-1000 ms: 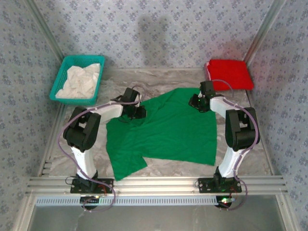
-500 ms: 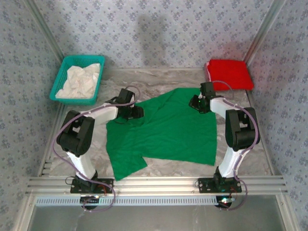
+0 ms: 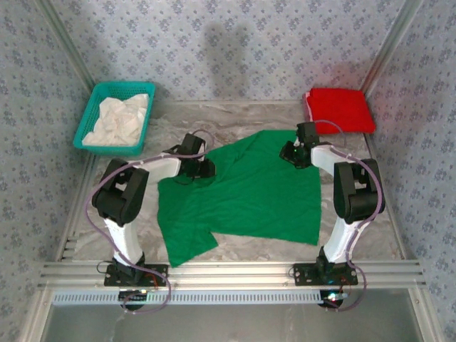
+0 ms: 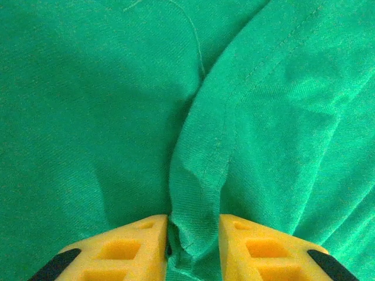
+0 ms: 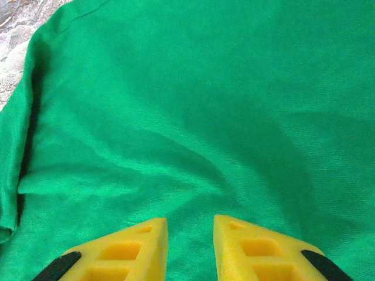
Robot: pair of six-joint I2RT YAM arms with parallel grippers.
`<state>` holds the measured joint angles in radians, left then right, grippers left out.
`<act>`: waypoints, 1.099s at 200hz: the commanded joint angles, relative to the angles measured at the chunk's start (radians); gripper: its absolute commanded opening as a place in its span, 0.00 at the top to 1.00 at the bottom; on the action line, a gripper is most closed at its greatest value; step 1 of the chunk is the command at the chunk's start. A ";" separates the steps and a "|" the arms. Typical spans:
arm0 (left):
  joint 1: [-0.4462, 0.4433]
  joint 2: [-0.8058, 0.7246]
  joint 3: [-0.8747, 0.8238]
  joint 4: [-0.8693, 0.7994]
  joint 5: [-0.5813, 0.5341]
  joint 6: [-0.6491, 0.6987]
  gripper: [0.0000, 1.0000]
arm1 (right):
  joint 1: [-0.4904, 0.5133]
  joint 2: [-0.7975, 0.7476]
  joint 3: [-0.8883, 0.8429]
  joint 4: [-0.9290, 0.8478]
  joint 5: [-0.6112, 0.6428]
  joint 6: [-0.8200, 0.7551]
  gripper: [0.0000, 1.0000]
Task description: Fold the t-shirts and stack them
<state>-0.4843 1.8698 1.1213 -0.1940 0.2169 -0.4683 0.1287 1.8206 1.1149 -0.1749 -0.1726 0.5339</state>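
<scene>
The green t-shirt [image 3: 249,192] lies spread on the table, one sleeve pointing to the near left. My left gripper [image 3: 206,168] is at its far left edge. In the left wrist view the left gripper [image 4: 193,234] is closing on a raised, seamed fold of the green t-shirt [image 4: 275,117]. My right gripper [image 3: 288,152] sits on the shirt's far right corner. In the right wrist view creases in the green cloth [image 5: 205,105] run into the narrow gap of the right gripper [image 5: 190,234]. The red t-shirt [image 3: 340,109] lies folded at the back right.
A teal mesh basket [image 3: 87,117] holding crumpled white cloth [image 3: 117,120] stands at the back left. Patterned walls close in the marbled table [image 3: 235,117] on three sides. An aluminium rail [image 3: 228,271] runs along the near edge by the arm bases.
My left gripper opened, shifted slightly at the shirt's left edge, and is closing on a fold of green cloth. The right arm has not moved.
</scene>
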 commanded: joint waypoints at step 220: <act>0.271 0.489 1.154 -0.343 -0.371 0.590 0.92 | -0.018 -0.001 0.064 -0.050 0.006 -0.004 0.69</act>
<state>-0.2604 2.2044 2.0510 -0.4419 -0.0994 0.0360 0.1154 1.8214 1.1343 -0.1844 -0.1722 0.5335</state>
